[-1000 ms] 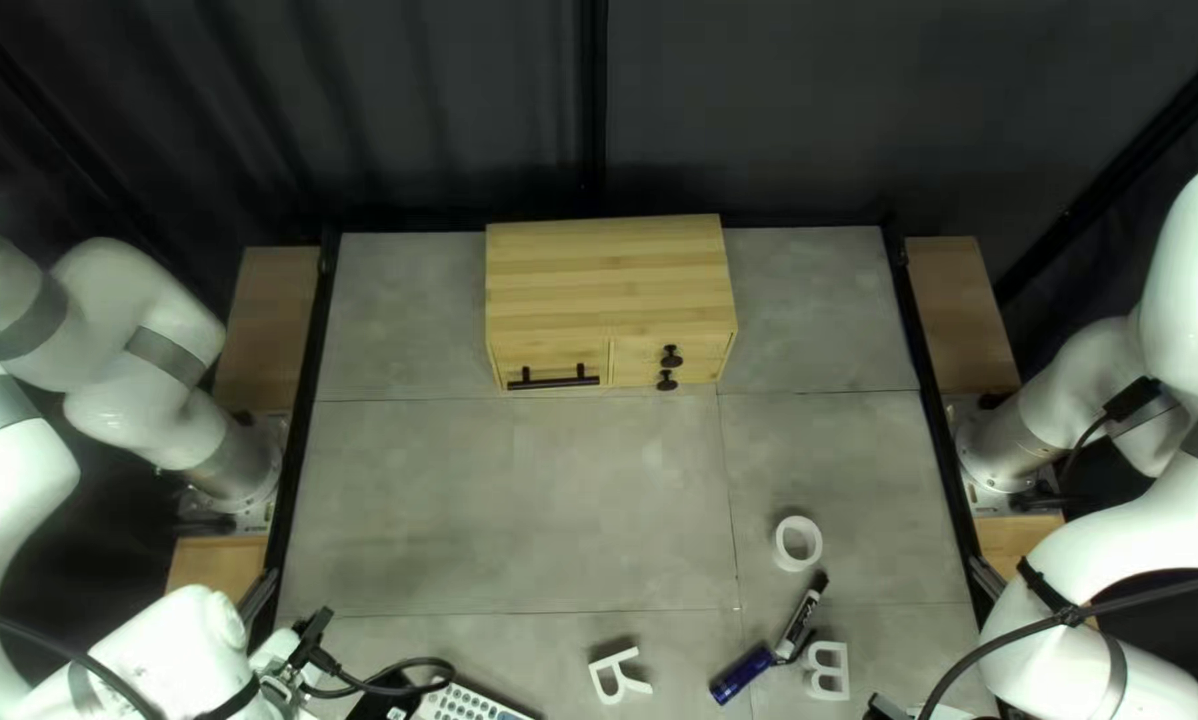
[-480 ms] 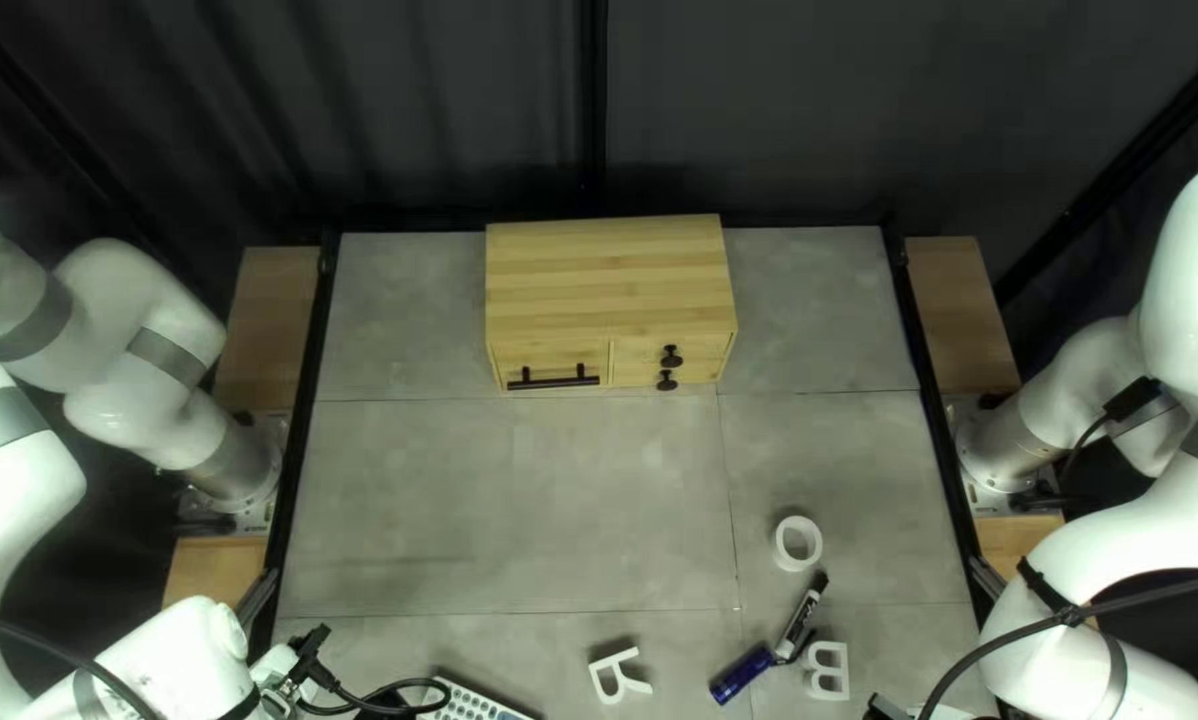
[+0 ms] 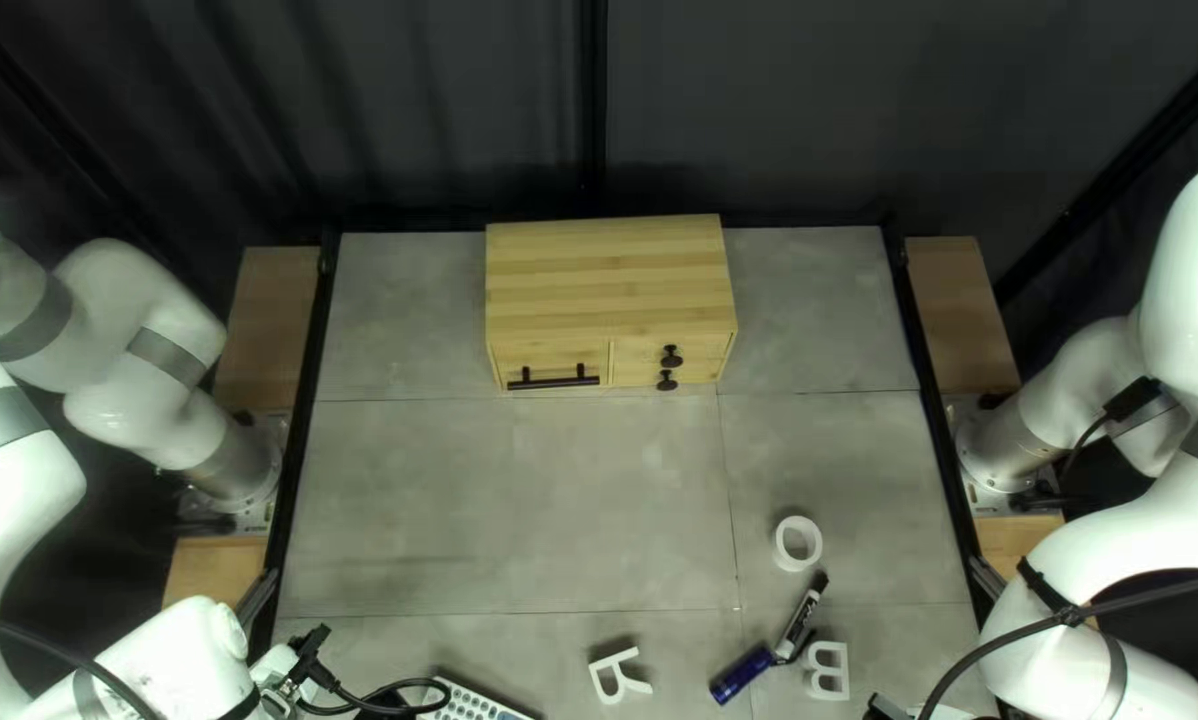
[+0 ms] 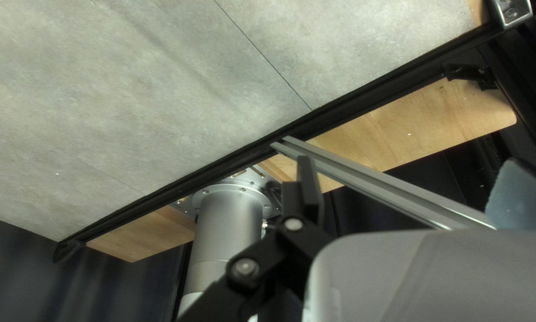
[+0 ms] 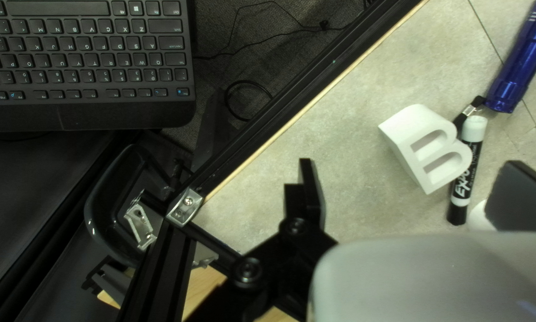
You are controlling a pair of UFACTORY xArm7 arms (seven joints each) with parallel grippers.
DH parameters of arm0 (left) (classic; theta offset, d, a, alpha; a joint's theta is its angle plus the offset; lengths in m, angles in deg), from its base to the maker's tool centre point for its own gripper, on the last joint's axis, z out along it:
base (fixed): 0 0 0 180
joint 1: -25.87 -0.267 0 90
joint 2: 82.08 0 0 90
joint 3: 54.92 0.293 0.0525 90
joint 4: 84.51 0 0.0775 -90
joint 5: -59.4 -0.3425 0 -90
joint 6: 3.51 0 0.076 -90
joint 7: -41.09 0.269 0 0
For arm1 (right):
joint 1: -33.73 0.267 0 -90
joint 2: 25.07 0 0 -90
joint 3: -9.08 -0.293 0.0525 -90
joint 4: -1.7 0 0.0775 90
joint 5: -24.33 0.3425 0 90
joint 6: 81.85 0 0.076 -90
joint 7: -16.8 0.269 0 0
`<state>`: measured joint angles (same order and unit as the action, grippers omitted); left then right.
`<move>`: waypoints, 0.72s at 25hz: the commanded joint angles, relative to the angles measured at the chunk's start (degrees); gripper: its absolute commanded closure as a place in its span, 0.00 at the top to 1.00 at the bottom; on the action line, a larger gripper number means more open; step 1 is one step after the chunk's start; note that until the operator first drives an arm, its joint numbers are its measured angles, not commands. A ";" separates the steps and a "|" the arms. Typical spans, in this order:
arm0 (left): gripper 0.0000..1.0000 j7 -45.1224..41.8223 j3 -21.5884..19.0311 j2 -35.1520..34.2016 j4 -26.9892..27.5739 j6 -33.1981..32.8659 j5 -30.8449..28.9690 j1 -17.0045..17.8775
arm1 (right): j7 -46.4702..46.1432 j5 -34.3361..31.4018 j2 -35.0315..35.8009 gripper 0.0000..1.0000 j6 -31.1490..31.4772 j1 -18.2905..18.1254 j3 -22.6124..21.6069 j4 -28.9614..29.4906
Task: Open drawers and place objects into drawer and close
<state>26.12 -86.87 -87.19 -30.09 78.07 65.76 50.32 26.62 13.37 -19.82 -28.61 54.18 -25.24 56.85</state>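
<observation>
Grey surface point(image 3: 519, 507) bears far closed cabinet point(image 3: 606, 280); left claw point(image 4: 408, 164) or right claw point(image 5: 408, 164), both wide, should first pull open bar handle point(image 3: 554, 383).

Your top left view slants down from the near edge across the grey, rectangular, stone-look surface point(image 3: 492, 494); your closer wrist views each share part of its border.

White letter B point(image 5: 406, 138) beside marker point(image 5: 465, 177), near blue flashlight point(image 5: 522, 57).

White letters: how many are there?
2: the R, left of the blue flashlight in the top left view, and the B, right of it. Others may be hidden.
</observation>
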 commanded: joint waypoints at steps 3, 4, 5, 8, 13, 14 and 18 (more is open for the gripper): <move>1.00 0.00 0.00 0.00 0.00 0.00 0.00 0.00 | -16.32 2.98 -7.64 1.00 1.92 -5.62 5.58 -5.90; 1.00 0.00 0.00 0.00 0.00 0.00 0.00 0.00 | -18.24 2.84 -8.60 1.00 2.99 -6.24 6.41 -6.37; 1.00 0.00 0.00 0.00 0.00 0.00 0.00 0.00 | -19.87 2.63 -9.59 1.00 3.68 -6.73 7.13 -6.99; 1.00 0.00 0.00 0.00 0.00 0.00 0.00 0.00 | -25.68 1.59 -13.01 1.00 4.77 -8.21 9.49 -10.18; 1.00 0.00 0.00 0.00 0.00 0.00 0.00 0.00 | -38.19 -1.82 -16.69 1.00 5.06 -11.00 14.07 -15.12; 1.00 0.00 0.00 0.00 0.00 0.00 0.00 0.00 | -41.22 -2.82 -16.57 1.00 6.29 -11.95 15.25 -14.18; 1.00 0.00 0.00 0.00 0.00 0.00 0.00 0.00 | -43.44 -5.20 -14.46 1.00 10.53 -13.85 16.52 -9.47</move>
<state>26.12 -86.87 -87.19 -30.09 78.07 65.76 50.31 -15.14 9.83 -35.35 -20.42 41.73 -9.88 45.07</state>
